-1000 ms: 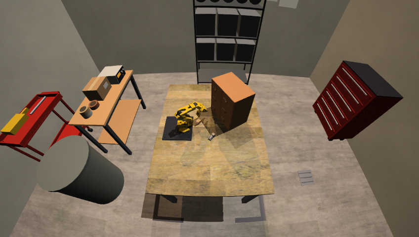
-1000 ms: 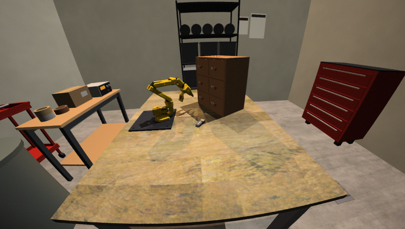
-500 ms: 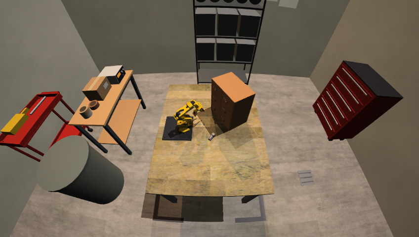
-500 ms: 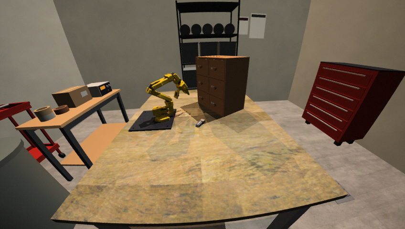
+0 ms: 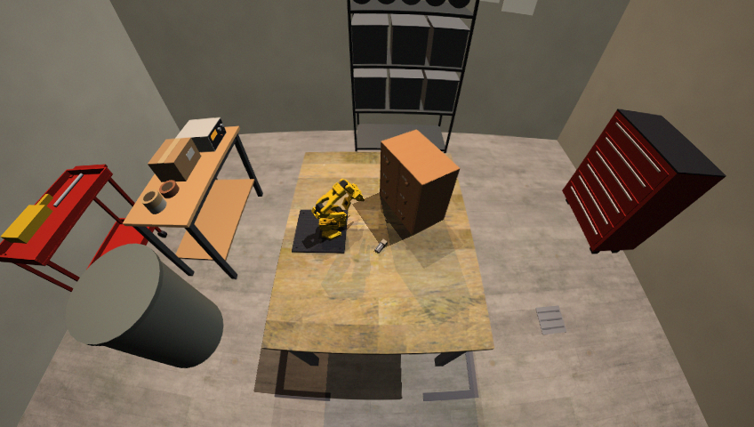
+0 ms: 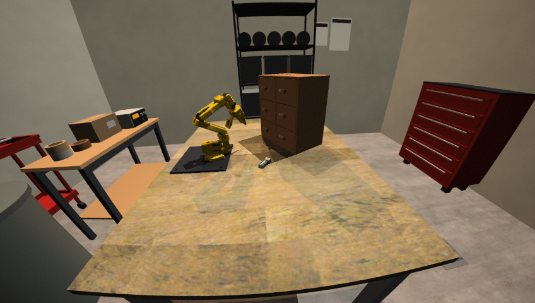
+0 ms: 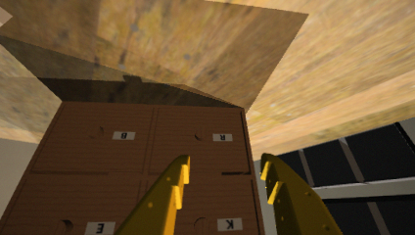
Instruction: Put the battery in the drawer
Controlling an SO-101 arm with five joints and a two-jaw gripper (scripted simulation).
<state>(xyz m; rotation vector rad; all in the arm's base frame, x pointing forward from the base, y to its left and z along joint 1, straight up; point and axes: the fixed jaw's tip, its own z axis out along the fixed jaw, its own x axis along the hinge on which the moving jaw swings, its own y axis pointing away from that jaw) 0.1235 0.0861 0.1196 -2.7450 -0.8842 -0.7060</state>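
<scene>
1. My gripper (image 6: 240,120) is up in the air facing the chest (image 6: 307,112) front, not touching it. Fingers are a bit apart w/ nothing between them.
2. Wrist cam shows the drawer marked R (image 7: 196,147) upside down, past the fingertips, looks shut.
3. AAA battery (image 6: 264,161) lies on the table (image 6: 300,225), near side of the chest, right of the black base plate (image 6: 180,166).
</scene>
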